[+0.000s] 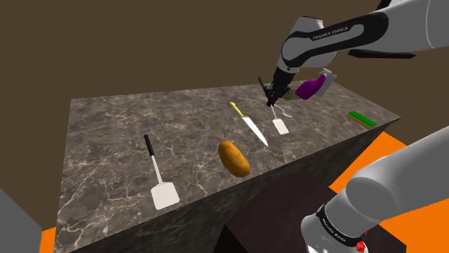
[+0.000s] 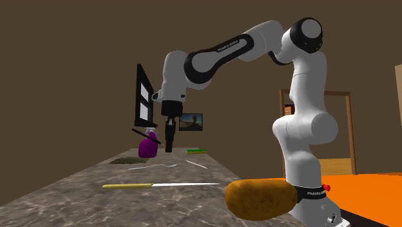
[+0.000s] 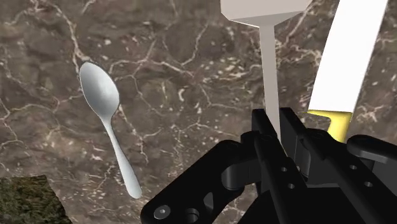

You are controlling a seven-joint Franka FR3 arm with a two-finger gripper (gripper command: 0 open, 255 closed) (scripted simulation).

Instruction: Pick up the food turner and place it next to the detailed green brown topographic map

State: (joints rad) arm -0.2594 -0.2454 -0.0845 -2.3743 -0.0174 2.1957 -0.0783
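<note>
With the gripper (image 3: 278, 122) clamped on the food turner (image 3: 270, 60) by its thin handle, low over the counter (image 3: 178, 51), I'd call the grasp done. What's left, I reckon: carry it past the spoon (image 3: 100, 92) and set it beside the map (image 3: 22, 200).

Bare surface (image 1: 108, 129) fills the shoulder view's upper left, open to pass; a black-handled turner (image 1: 160, 176) and a potato (image 1: 234, 158) block the lower middle. At upper right the fingers (image 3: 289, 130), clasping a small white turner (image 1: 280, 126), are hemmed by a knife (image 1: 253, 128) and a spoon (image 3: 102, 95); a purple object (image 1: 311, 88) stands just behind.
</note>
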